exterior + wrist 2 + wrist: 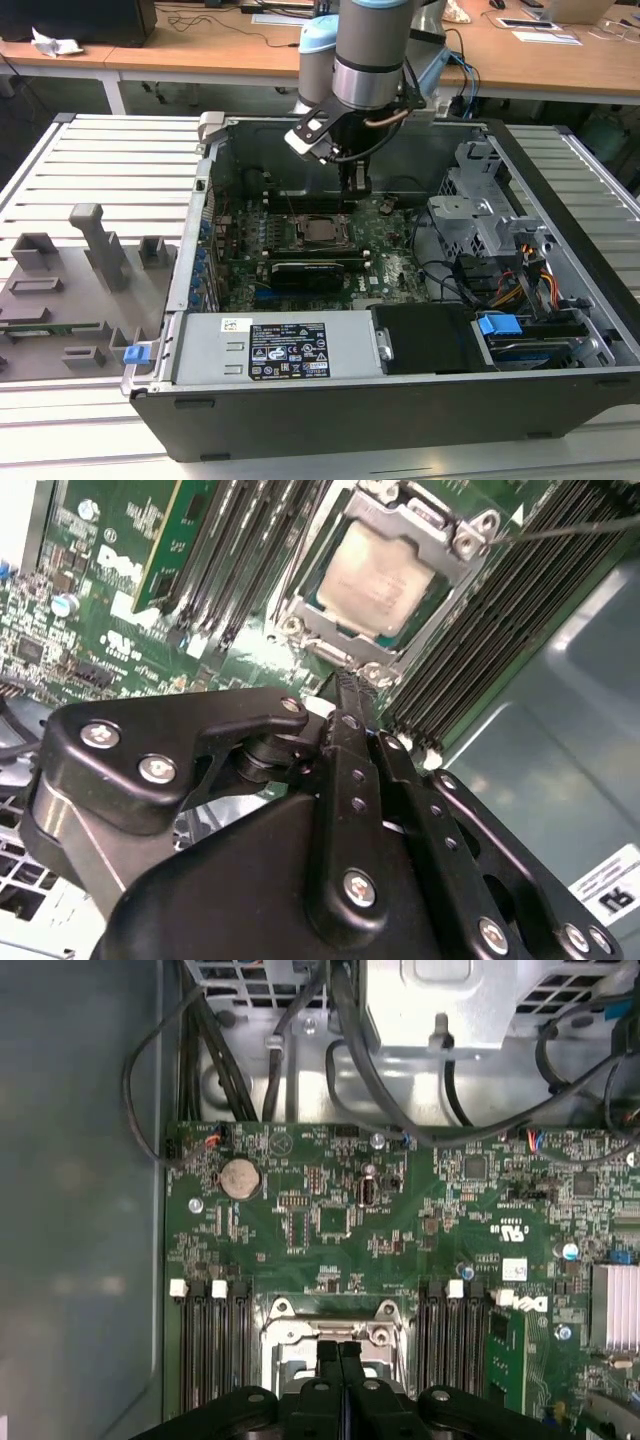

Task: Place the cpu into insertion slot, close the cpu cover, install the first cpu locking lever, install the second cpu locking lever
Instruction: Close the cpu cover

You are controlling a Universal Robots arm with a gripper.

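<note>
One cpu (375, 575); one gripper (345, 685); one motherboard (300, 1225); one coin battery (239, 1176).

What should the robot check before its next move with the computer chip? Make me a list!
1. Chip in place: the cpu lies flat in the insertion slot. Ok.
2. Cover down: the cpu cover sits flat around the chip. Ok.
3. Hand free: the gripper is shut with nothing in it. Ok.
4. Hand position: its tips are at the socket's edge in both wrist views. Ok.
5. First lever: a thin locking lever sticks out across the memory slots and looks unlatched. Not ok.
6. Second lever latched: cannot tell.
</note>
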